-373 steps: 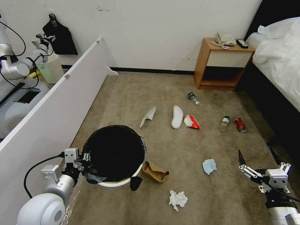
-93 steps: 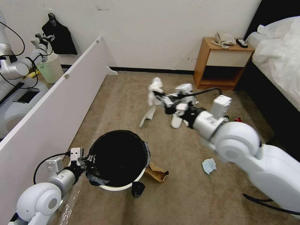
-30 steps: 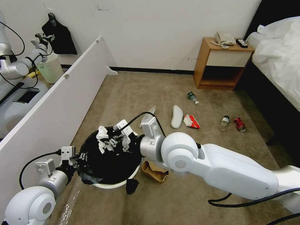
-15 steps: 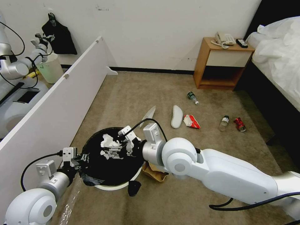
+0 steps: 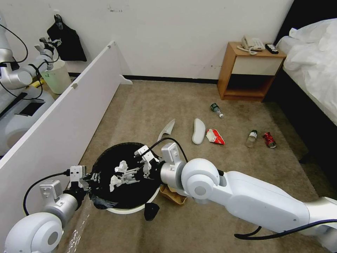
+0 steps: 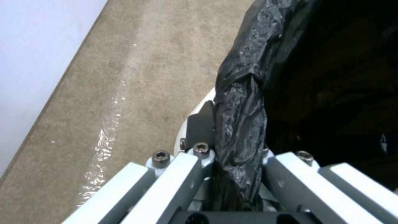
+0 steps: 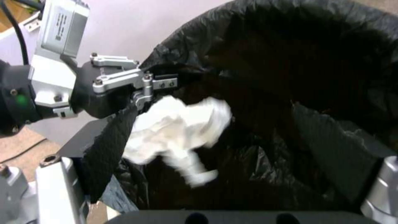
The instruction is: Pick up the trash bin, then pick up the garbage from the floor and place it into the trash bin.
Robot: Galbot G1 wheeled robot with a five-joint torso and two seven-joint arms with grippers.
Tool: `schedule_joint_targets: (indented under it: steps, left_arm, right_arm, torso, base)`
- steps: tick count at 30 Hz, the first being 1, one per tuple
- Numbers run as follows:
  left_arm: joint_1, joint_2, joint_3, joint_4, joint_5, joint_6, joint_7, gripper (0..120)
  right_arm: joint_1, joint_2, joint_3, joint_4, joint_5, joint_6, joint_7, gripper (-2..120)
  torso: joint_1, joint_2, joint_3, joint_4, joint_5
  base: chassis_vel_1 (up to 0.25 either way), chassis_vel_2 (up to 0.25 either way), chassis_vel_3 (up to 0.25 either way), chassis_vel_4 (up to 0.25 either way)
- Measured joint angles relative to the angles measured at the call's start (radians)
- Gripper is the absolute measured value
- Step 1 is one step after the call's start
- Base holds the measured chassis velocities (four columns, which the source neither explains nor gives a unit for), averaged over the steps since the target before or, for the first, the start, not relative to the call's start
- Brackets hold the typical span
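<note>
Since half a second ago the crumpled white tissue [image 5: 119,173] has slipped lower into the bin's black mouth, and the right end effector [image 5: 127,173] sits with its fingers spread apart over the opening, gripping nothing; twelve seconds back that tissue lay on the carpet near the robot. In the right wrist view the tissue [image 7: 178,127] is a blurred white wad in front of the black liner, clear of the fingers.

Nearest the robot, the left end effector [image 5: 92,178] is clamped on the rim of the trash bin [image 5: 135,207]; the left wrist view shows its fingers [image 6: 199,124] closed on the fold of black garbage bag [image 6: 240,124] over the white rim. The bin stands about upright, its white side showing below the bag. Just beside the bin, on the robot's right, a brown cardboard scrap [image 5: 172,195] lies on the floor [image 5: 217,147], partly covered by the right arm.

Farther out lie two white slippers, one on edge [image 5: 167,129] and one flat [image 5: 198,131], with a red-white wrapper [image 5: 215,137] just beside the flat one. Off to the right are a small plastic bottle [image 5: 251,138] and a red can [image 5: 269,140], close together. Another small bottle [image 5: 216,109] lies farther on, near a wooden nightstand [image 5: 245,72].
</note>
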Motion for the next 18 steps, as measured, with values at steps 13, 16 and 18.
schedule_joint_targets:
  steps: [13,16,18]
  left_arm:
    - [0.016,0.004,-0.007,-0.010,-0.021,0.001,-0.018,2]
    - [0.030,0.015,-0.008,-0.017,-0.028,0.022,-0.044,2]
    - [0.032,0.018,-0.009,-0.017,-0.031,0.027,-0.050,2]
  right_arm:
    - [-0.024,0.008,-0.009,-0.004,-0.005,0.000,0.010,96]
    - [-0.046,0.008,0.018,-0.005,-0.011,0.008,0.010,96]
    - [-0.053,0.008,0.024,-0.004,-0.013,0.010,0.010,96]
  torso:
    - [0.000,0.000,0.000,0.0000,0.0000]
    - [0.000,0.000,0.000,0.0000,0.0000]
    - [0.000,0.000,0.000,0.0000,0.0000]
  base:
    - [0.000,0.000,0.000,0.000]
    - [0.000,0.000,0.000,0.000]
    - [0.000,0.000,0.000,0.000]
